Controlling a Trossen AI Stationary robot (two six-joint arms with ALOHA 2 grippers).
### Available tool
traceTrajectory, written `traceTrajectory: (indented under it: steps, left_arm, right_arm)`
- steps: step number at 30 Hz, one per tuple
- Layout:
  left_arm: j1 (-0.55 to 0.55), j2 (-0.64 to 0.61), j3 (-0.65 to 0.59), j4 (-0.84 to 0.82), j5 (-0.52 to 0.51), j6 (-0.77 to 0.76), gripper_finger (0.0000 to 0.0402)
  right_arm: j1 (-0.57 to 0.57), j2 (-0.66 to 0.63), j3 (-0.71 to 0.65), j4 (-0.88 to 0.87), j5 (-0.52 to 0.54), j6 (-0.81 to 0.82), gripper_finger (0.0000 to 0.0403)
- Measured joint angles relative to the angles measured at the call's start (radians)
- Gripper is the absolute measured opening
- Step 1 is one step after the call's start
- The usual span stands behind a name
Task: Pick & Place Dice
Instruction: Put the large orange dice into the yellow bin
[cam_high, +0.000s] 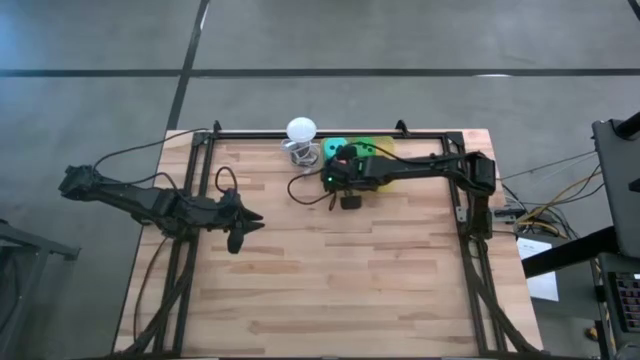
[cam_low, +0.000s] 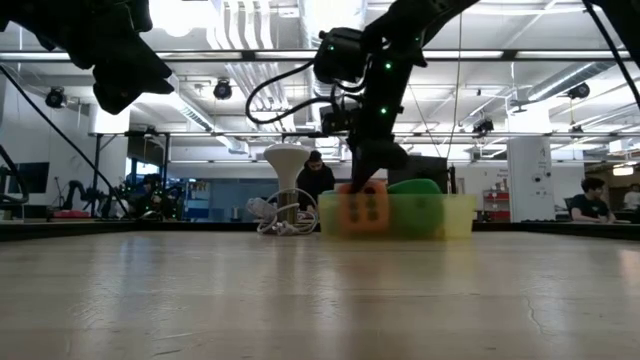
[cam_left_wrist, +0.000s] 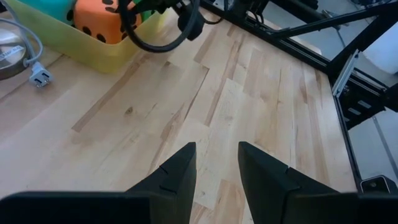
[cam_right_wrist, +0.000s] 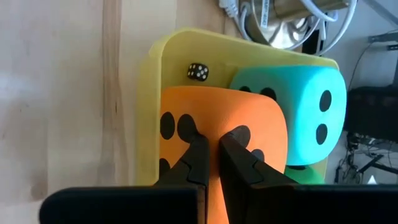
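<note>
A yellow tray at the table's far side holds the orange-red die, the teal die, a green die and a tiny black die. My right gripper reaches down into the tray and is shut on the orange-red die. My left gripper hovers open above bare wood toward the table's left, far from the tray. A second green die does not show. My right gripper pinches the top face of the orange-red die between its two fingers, which come from above, pointing down. The fingertips stand almost together on the soft surface. The die sits inside the tray, next to the teal die.
A white flared lamp on a metal stand with a cable and plug stands just left of the tray. A black frame rail runs along the far edge. The near half of the wooden table is bare.
</note>
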Motion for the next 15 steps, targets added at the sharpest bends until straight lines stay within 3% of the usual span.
traceTrajectory:
  steps: [15]
  left_arm:
    - [0.000,0.000,0.000,-0.007,0.000,0.001,0.0124]
  right_arm:
    - [0.002,0.000,0.028,-0.004,-0.085,0.038,0.0013]
